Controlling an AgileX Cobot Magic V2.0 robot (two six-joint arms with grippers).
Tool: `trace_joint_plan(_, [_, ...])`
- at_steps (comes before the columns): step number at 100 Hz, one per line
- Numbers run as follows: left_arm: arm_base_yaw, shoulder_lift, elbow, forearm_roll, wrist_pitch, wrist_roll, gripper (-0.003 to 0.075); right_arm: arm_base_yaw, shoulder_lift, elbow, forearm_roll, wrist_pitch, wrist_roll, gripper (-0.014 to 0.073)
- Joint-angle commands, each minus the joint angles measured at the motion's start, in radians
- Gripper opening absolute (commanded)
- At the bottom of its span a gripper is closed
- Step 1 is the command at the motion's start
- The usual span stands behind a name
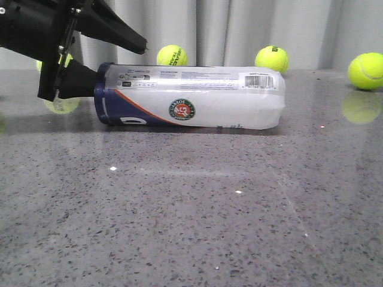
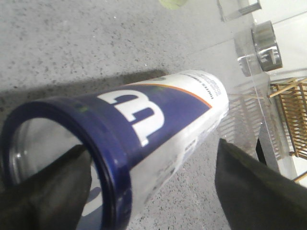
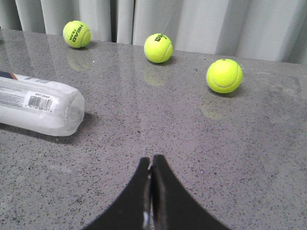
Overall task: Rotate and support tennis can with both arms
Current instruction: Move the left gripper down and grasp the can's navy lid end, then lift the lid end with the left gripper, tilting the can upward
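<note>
Nearby, tennis balls [image 3: 159, 48] ring the tennis can [image 1: 191, 95]; left jaws straddle its rim, right jaws closed.

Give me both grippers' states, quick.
Left gripper: open, one finger inside the tennis can's navy open end, the other outside; not clamped.
Right gripper: shut, empty, away from the can.

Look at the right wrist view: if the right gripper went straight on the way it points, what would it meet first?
Probably nothing: the right gripper points over bare table, between the can and a ball. Depth is unclear; the ball near the curtain lies closest to that line.
</note>
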Motion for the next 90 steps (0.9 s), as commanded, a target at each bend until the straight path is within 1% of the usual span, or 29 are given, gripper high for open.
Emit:
trace_joint_plan(1, [-0.019, -0.035, -0.028, -0.071, 0.051, 0.013, 0.0512, -0.005, 0.010, -0.027, -0.009, -0.082, -0.003, -0.0067])
trace_joint_plan(24, [-0.058, -0.004, -0.028, -0.079, 0.058, 0.013, 0.0512, -0.005, 0.010, -0.027, -0.009, -0.082, -0.003, -0.0067])
trace_joint_plan(44, [-0.059, 0.008, -0.028, -0.086, 0.066, 0.013, 0.0512, -0.005, 0.010, -0.027, -0.009, -0.082, -0.003, -0.0067])
trace_joint_plan(51, [-0.059, 0.008, -0.028, -0.089, 0.073, 0.013, 0.0493, -0.005, 0.010, -0.027, -0.009, -0.082, -0.003, -0.0067])
trace_joint_plan(61, [-0.059, 0.008, -0.028, -0.091, 0.081, 0.013, 0.0403, -0.005, 0.010, -0.027, -0.009, -0.082, -0.003, -0.0067])
trace_joint_plan(80, [-0.059, 0.008, -0.028, -0.098, 0.089, 0.007, 0.0152, -0.005, 0.010, -0.027, -0.009, -0.082, -0.003, -0.0067])
trace_joint_plan(90, [-0.059, 0.008, -0.028, -0.098, 0.089, 0.007, 0.0043, -0.005, 0.010, -0.027, -0.009, -0.082, -0.003, -0.0067])
